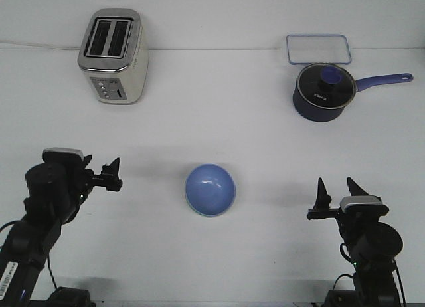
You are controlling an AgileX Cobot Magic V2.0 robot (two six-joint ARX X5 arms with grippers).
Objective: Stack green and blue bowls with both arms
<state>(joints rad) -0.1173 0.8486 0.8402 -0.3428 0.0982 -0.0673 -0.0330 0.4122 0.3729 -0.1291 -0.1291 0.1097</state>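
Observation:
The periwinkle blue bowl [210, 189] sits upright on the white table [219, 121], near the middle of its front half. A thin pale greenish rim shows along the bowl's near edge; I cannot tell whether this is the mint green bowl under it. No separate green bowl is in view. My left gripper [115, 174] is to the left of the bowl, pointing away from me, open and empty, well apart from it. My right gripper [339, 189] is at the front right, fingers pointing away from me, open and empty.
A silver two-slot toaster [113, 54] stands at the back left. A dark blue saucepan with a glass lid [323, 91] stands at the back right, its handle pointing right. A clear rectangular lid [318, 49] lies just behind it.

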